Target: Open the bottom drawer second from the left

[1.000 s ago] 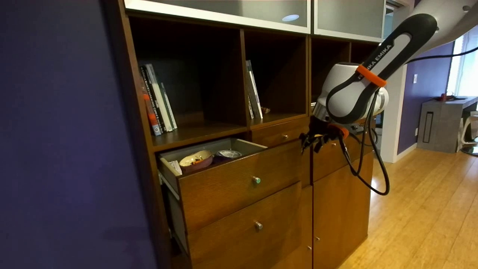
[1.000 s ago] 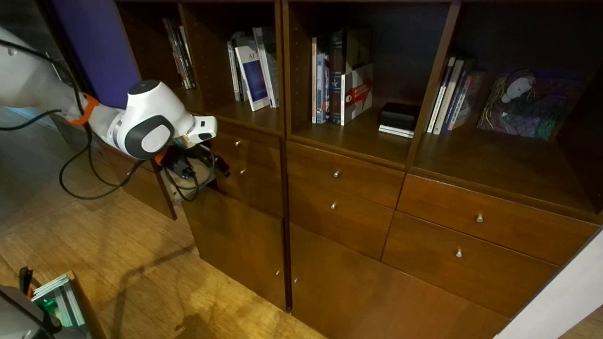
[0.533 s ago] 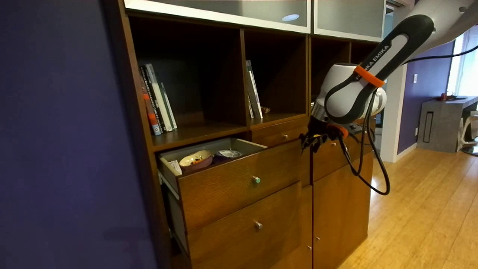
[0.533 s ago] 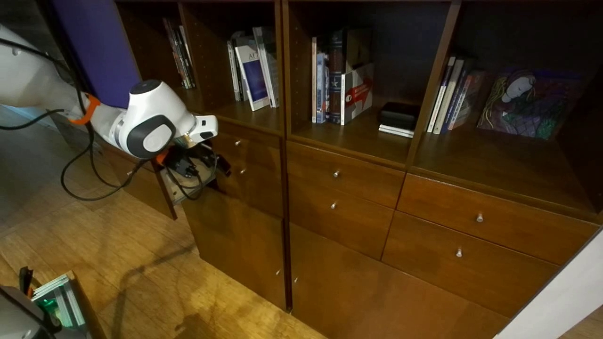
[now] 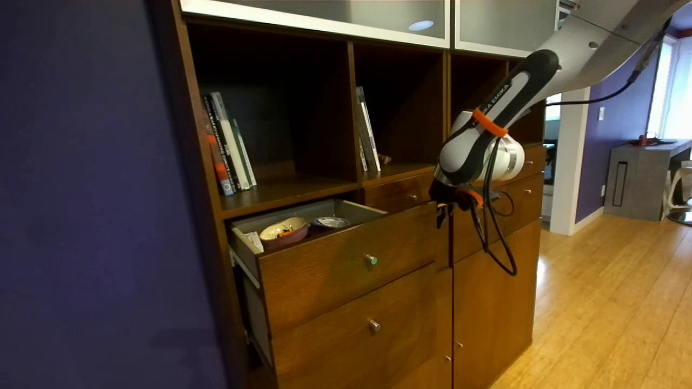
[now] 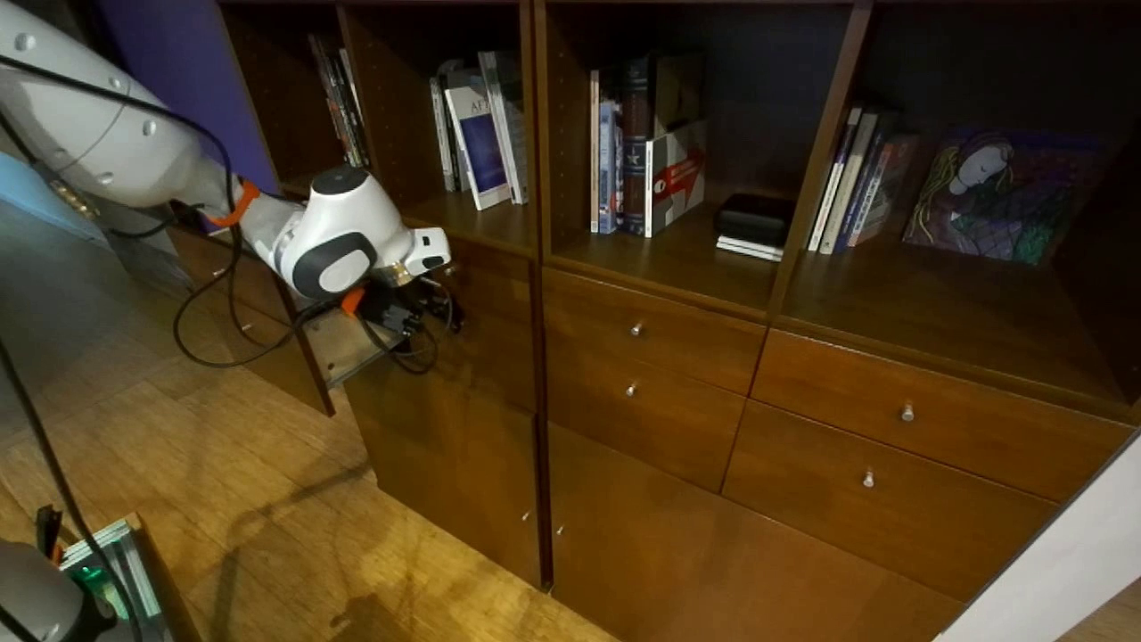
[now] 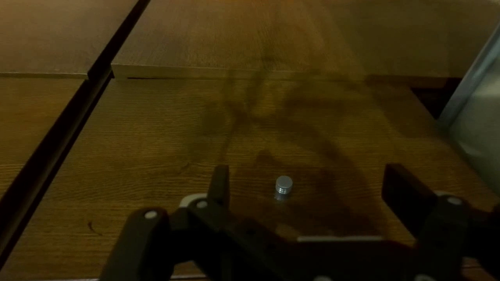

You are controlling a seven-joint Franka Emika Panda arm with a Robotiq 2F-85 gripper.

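Observation:
The bottom drawer second from the left (image 7: pixel 156 156) fills most of the wrist view, which stands upside down. Its brown front looks shut. Its small round metal knob (image 7: pixel 284 184) lies between my fingers in that picture, nearer the left finger and untouched. My gripper (image 7: pixel 306 175) is open and empty, facing the drawer front. In an exterior view the gripper (image 6: pixel 446 316) hides the drawer's knob, and part of the drawer front (image 6: pixel 499 366) shows beside it. In an exterior view the gripper (image 5: pixel 442 213) is partly behind the pulled-out drawers, with only a strip of this drawer (image 5: pixel 443 248) visible.
An upper drawer (image 5: pixel 346 265) holding bowls and a lower drawer (image 5: pixel 351 337) stand pulled out beside my gripper. Their metal side shows in the wrist view (image 7: pixel 476 105). A cabinet door (image 6: pixel 437 446) stands slightly forward below the drawer. Shelves with books (image 6: pixel 481 134) are above.
The arm stayed nearly still at first, then my gripper moved closer to the drawer front, shifting left in an exterior view and right in the other. The drawers have not moved.

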